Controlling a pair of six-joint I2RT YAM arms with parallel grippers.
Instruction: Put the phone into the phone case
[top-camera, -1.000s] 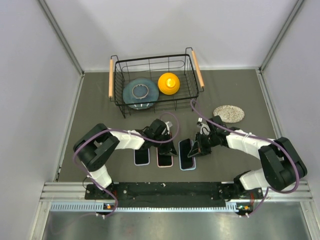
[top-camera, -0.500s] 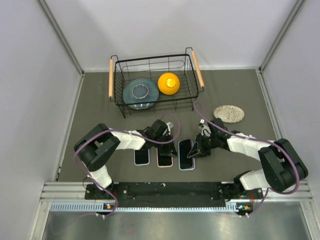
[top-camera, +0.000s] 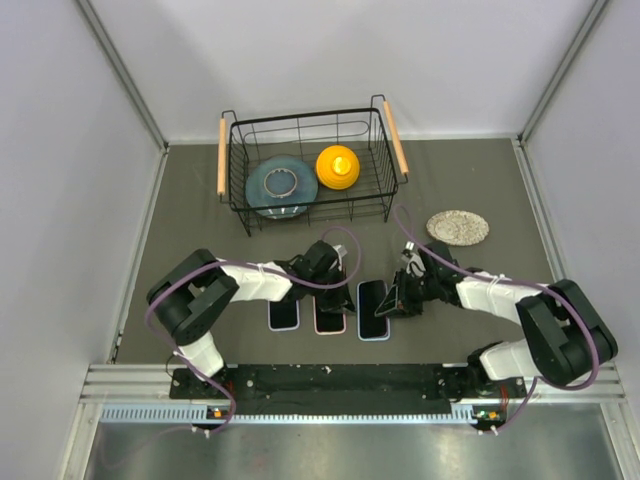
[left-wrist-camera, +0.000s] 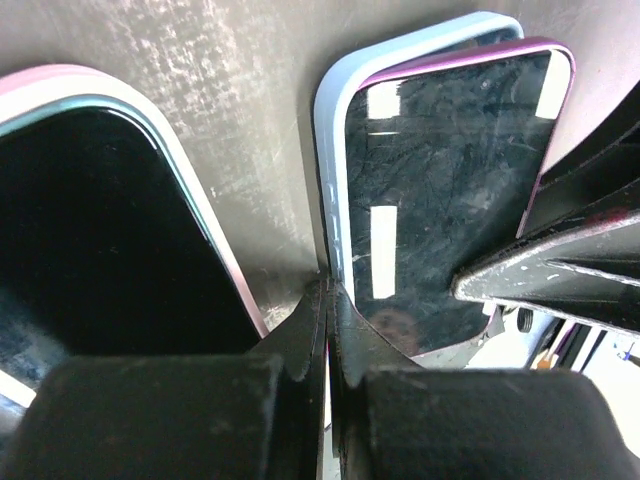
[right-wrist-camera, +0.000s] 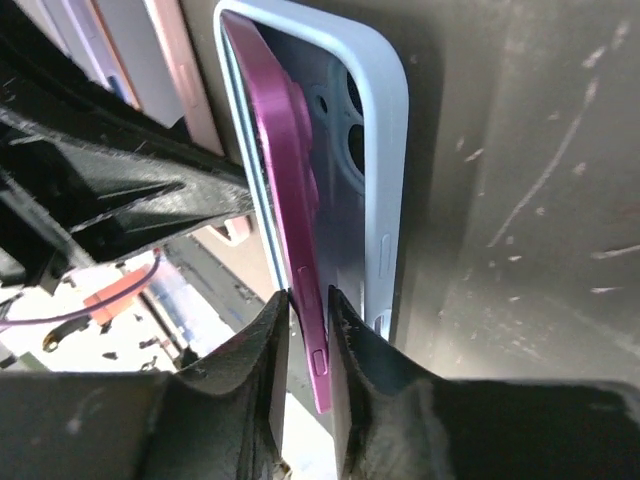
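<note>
A magenta phone (right-wrist-camera: 288, 170) lies tilted in a light-blue phone case (right-wrist-camera: 388, 150) on the mat, its left edge in the case and its right edge raised. In the top view they are the rightmost item (top-camera: 373, 310) of the row. My right gripper (top-camera: 395, 299) is shut on the phone's raised right edge (right-wrist-camera: 310, 330). My left gripper (top-camera: 344, 289) is shut, its tips (left-wrist-camera: 328, 292) pressed down at the case's left rim (left-wrist-camera: 328, 150). The phone's dark screen (left-wrist-camera: 445, 190) faces up.
Two other cased phones lie to the left, a pink-rimmed one (top-camera: 329, 317) and a dark one (top-camera: 283, 313). A black wire basket (top-camera: 312, 168) holds a grey plate and an orange object at the back. A speckled round pad (top-camera: 457, 227) lies at the right.
My right gripper has turned slightly with the phone's edge. My left gripper has stayed at the case rim.
</note>
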